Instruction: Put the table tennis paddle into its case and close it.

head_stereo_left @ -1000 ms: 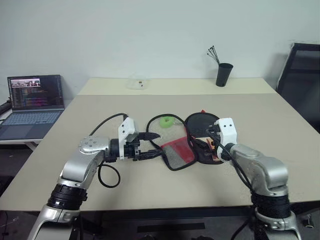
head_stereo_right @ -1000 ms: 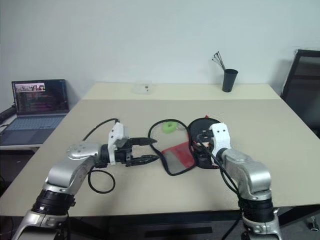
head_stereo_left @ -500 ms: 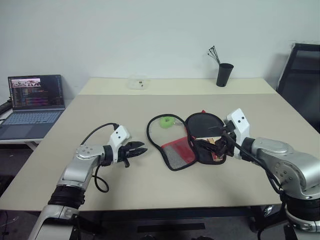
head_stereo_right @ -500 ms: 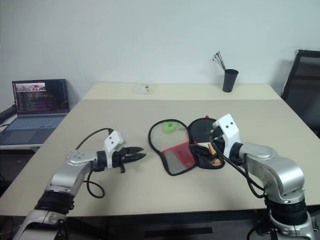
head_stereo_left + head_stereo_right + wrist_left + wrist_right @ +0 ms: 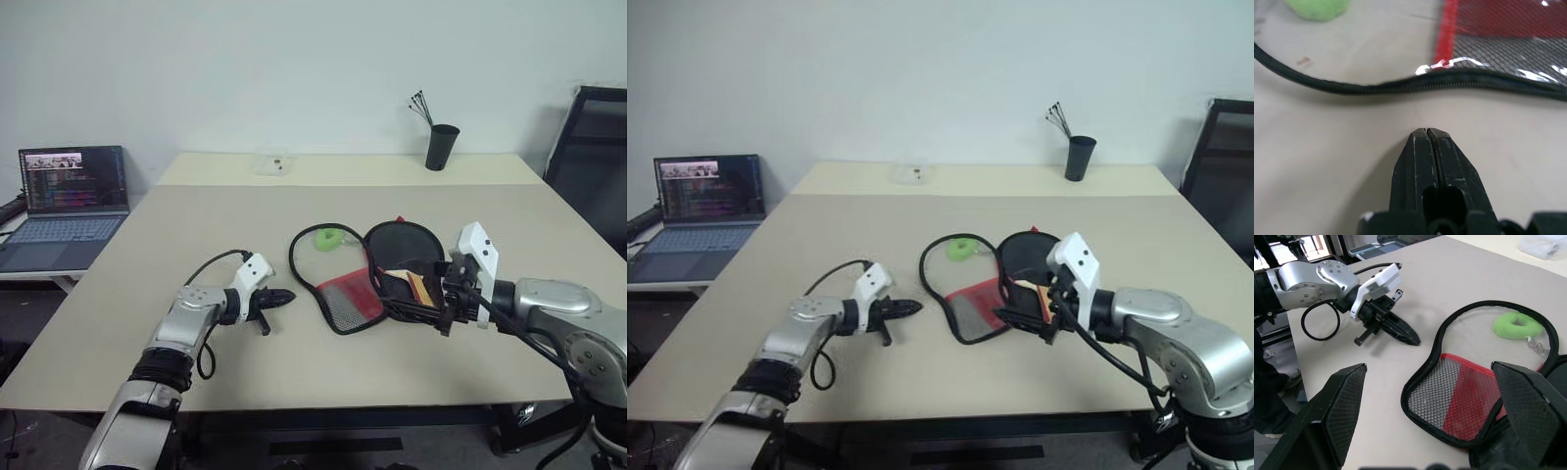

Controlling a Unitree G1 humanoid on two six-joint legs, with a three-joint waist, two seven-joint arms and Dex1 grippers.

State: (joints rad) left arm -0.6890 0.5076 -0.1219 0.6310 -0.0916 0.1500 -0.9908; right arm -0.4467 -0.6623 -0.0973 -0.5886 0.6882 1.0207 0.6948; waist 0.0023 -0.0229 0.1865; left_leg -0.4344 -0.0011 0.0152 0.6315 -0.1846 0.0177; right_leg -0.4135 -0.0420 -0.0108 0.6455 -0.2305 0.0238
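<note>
1. Your left gripper (image 5: 286, 295) rests low on the table (image 5: 196, 235), fingers pressed together on nothing, tips just short of the case's near-left zip edge but apart from it.

2. The case (image 5: 343, 284) lies open and flat in the middle of the table: a mesh-and-red flap (image 5: 348, 299) spread to the left, a small green tag (image 5: 328, 238) at its far side, and the black half (image 5: 402, 245) to the right. Judge it soft and floppy; a flap lifted by its middle will likely sag and fold. Take hold at the corded zip rim (image 5: 1400, 87), which looks firmer than the mesh.

3. The table tennis paddle (image 5: 416, 286) sits on the black half, to the right; its tan handle shows, but the black face is hard to tell from the fabric under it. You cannot tell how far it is seated. Expect it to be rigid and light, with a grippy rubber face; the handle is the safe place to grip.

4. Your right gripper (image 5: 446, 304) hovers at the near-right side of the case, fingers spread wide and holding nothing.

5. Closing will probably need one gripper pinning the soft fabric while the other works the zip.
</note>
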